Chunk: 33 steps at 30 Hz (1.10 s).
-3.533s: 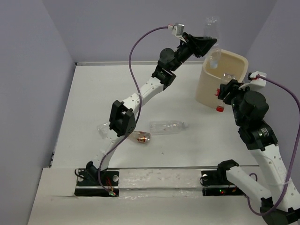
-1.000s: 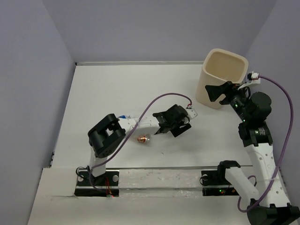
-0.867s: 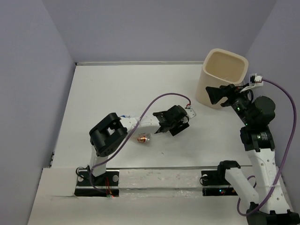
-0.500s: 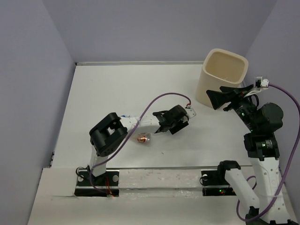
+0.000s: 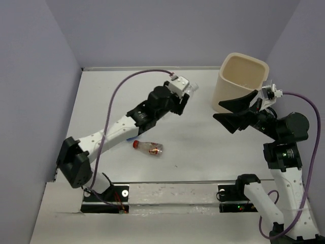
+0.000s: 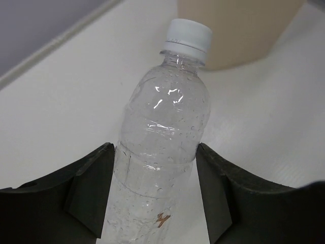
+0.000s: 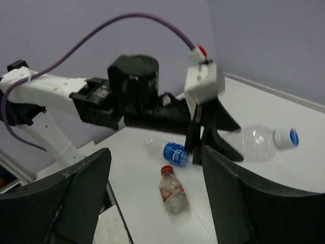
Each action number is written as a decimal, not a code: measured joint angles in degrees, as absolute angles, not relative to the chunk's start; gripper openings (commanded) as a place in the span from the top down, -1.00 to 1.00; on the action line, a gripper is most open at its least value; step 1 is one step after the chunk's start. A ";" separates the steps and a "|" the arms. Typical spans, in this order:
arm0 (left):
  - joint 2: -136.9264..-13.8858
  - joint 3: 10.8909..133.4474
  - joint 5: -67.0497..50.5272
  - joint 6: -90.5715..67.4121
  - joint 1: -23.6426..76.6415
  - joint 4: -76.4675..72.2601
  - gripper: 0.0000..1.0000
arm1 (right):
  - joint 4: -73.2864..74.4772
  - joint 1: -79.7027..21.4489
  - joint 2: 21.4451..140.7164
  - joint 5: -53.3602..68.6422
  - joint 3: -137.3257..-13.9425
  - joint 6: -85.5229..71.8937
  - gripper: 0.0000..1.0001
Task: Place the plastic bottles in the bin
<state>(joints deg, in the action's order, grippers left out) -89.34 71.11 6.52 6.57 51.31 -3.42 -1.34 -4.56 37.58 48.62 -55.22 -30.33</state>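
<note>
My left gripper is shut on a clear plastic bottle with a pale cap and holds it in the air left of the cream bin. The wrist view shows the bottle between both fingers, cap toward the bin. My right gripper is open and empty, in front of the bin and facing left. A small red-capped bottle lies on the table; it also shows in the right wrist view. A blue-labelled bottle lies beside it, mostly hidden under the left arm in the top view.
The table is walled by grey panels at the left, back and right. The bin stands in the far right corner. The left arm stretches diagonally over the table's middle. The arm bases sit on a rail at the near edge.
My left gripper has lifted the clear bottle off the table and carried it up and away toward the bin. My right gripper has risen and turned toward the table's middle.
</note>
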 measured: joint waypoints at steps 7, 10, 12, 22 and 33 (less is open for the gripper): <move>-70.89 67.46 7.97 -4.47 42.83 -12.58 0.37 | -2.61 -10.66 40.62 52.10 -55.24 -29.06 -0.35; -64.73 65.60 10.22 -7.64 42.35 -12.99 0.37 | 0.16 -20.58 45.95 45.52 -55.48 -24.69 -0.42; -61.01 64.90 12.36 -9.19 42.28 -12.60 0.37 | 1.80 -26.96 50.30 40.84 -55.55 -21.89 -0.61; -42.46 58.87 23.99 -13.10 41.98 -8.40 0.36 | 10.02 -52.71 84.07 17.76 -60.55 -6.85 -0.96; -31.83 51.22 29.02 -14.28 41.89 -2.52 0.35 | 13.52 -63.07 108.57 1.85 -76.82 5.15 -0.93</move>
<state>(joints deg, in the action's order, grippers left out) -31.83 51.22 29.02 -14.28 41.89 -2.52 13.52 -63.07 108.57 1.85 -76.82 5.15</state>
